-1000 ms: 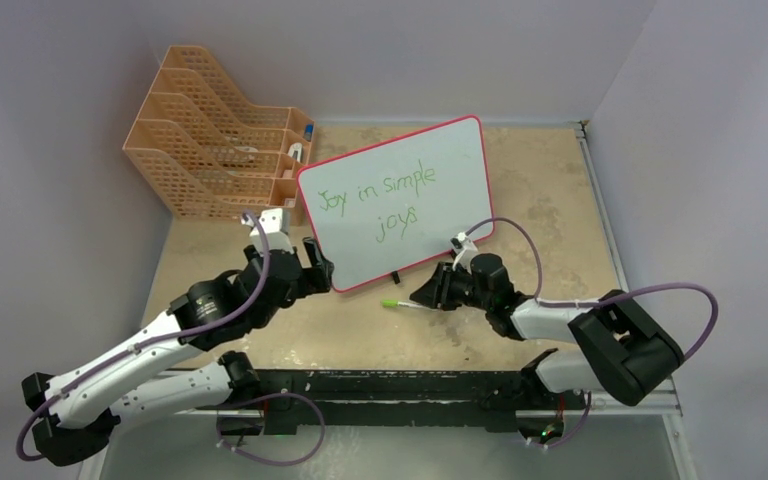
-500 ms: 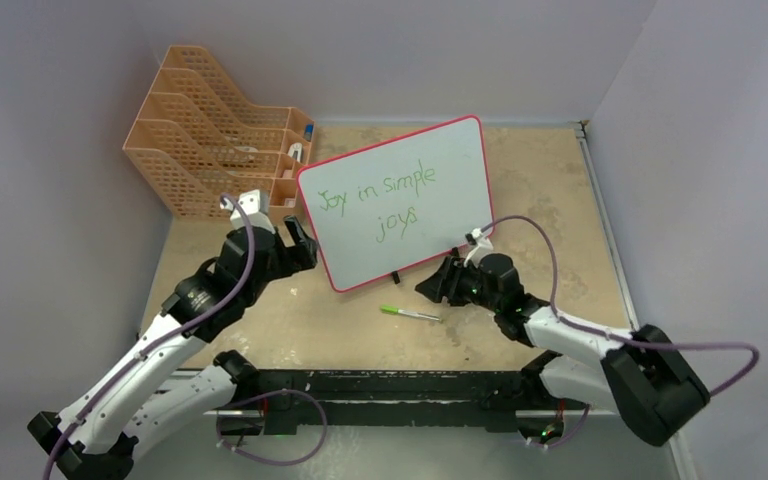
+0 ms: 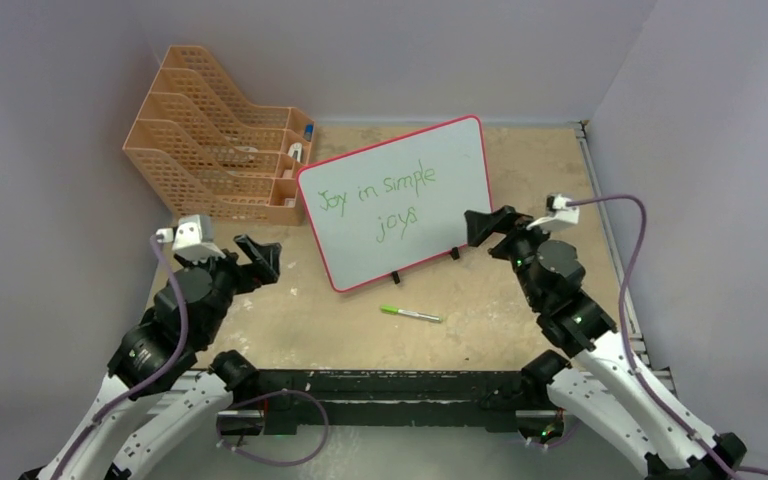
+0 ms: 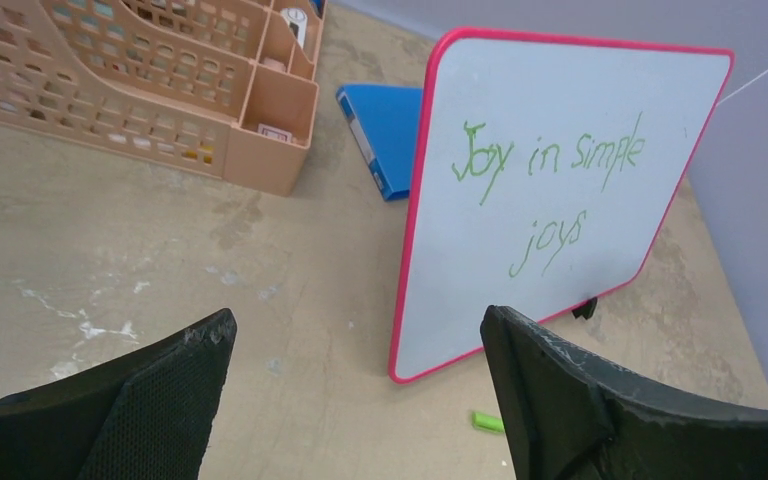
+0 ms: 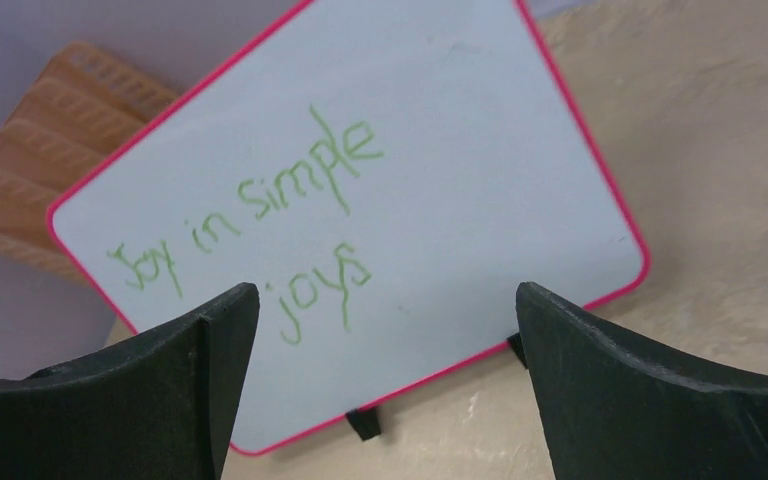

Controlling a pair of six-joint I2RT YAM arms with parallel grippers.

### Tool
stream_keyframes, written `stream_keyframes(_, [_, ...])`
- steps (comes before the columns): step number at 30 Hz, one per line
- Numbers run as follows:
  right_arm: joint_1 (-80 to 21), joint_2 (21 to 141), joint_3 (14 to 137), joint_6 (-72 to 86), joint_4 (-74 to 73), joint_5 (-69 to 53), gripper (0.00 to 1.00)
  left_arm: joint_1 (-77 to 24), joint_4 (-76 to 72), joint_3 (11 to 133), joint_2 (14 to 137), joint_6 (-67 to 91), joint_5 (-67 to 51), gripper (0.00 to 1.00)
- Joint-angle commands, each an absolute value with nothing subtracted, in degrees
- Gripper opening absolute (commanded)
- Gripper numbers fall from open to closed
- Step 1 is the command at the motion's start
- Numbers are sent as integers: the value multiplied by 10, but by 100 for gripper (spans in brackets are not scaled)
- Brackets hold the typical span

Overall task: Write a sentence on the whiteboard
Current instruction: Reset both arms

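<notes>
The whiteboard (image 3: 430,165) stands tilted on small black feet at mid-table, framed in pink-red. On it, in green, is the sentence (image 3: 380,195) "Joy in simple joys" in two lines, also legible in the left wrist view (image 4: 550,165) and the right wrist view (image 5: 250,215). My left gripper (image 3: 260,260) hangs open to the left of the board, apart from it, nothing between its fingers (image 4: 358,318). My right gripper (image 3: 488,222) is open by the board's lower right corner and faces its front (image 5: 388,290). A green marker (image 3: 410,314) lies on the table in front of the board.
An orange mesh file organiser (image 3: 215,150) fills the back left corner. A blue folder (image 4: 385,135) lies flat behind the board's left edge. Grey walls close in the table on the left, back and right.
My right gripper let go of the green marker, opened wide and rose back to the right. My left gripper drew away from the board's lower left edge, leftwards.
</notes>
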State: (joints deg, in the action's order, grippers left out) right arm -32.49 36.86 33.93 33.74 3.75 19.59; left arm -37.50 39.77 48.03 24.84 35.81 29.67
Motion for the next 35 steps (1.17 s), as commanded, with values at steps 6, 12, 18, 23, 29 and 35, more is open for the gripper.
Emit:
stream_keyframes(6, [-323, 303, 421, 286, -47, 389, 99, -371, 384, 462, 161, 302, 355, 92])
stream_keyframes(12, [-323, 275, 423, 282, -47, 415, 99, -371, 366, 422, 116, 294, 359, 92])
stream_keyframes(18, [-323, 265, 415, 282, -39, 426, 99, -371, 352, 410, 100, 284, 364, 93])
stream_keyframes(23, [-323, 266, 415, 282, -40, 428, 99, -372, 356, 412, 104, 285, 370, 93])
stream_keyframes(29, [-323, 265, 414, 282, -41, 427, 99, -371, 354, 412, 97, 290, 373, 94])
stream_keyframes(35, [-323, 268, 413, 284, -40, 422, 99, -371, 354, 409, 85, 291, 380, 95])
